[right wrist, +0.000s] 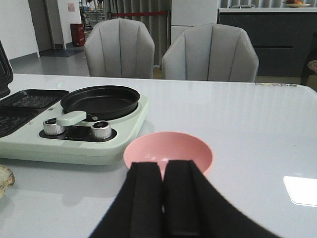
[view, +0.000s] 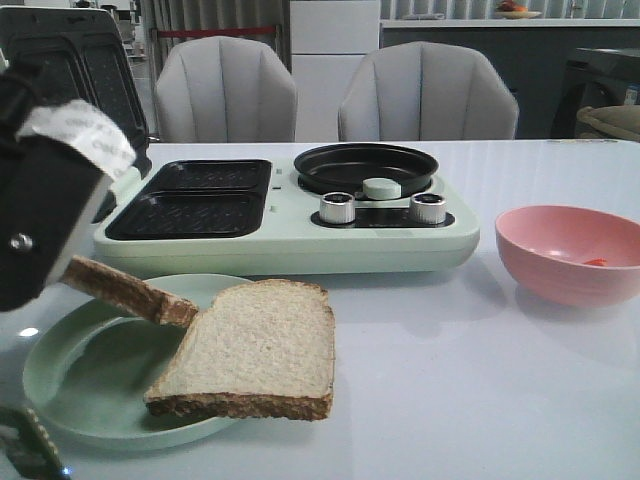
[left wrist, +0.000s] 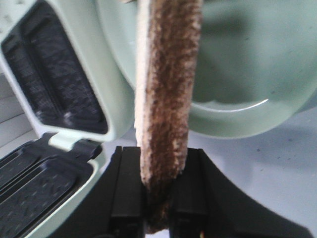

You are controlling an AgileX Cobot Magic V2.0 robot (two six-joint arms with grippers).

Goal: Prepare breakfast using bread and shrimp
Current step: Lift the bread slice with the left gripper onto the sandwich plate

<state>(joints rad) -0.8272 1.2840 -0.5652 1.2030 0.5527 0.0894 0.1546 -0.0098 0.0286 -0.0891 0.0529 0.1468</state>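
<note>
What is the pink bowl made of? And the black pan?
The pink bowl looks like smooth plastic, though glazed ceramic is possible: even matte color, soft sheen. The black pan looks like metal with a dark nonstick coating: thin rim, dull shine. I can't be sure of either from looks alone.

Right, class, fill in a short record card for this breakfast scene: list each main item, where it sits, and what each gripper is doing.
Held item: slice of pale bread with dark brown crust, pinched by the left gripper above the plate
Second slice: square pale bread slice, lying on the round pale green plate, overhanging its rim
Appliance: pale green breakfast maker, lid open, both black grill plates bare
Pan: round black pan, on the maker
Shrimp: small orange piece, inside the pink bowl
Right gripper, shut, holding nothing, near the bowl
</note>
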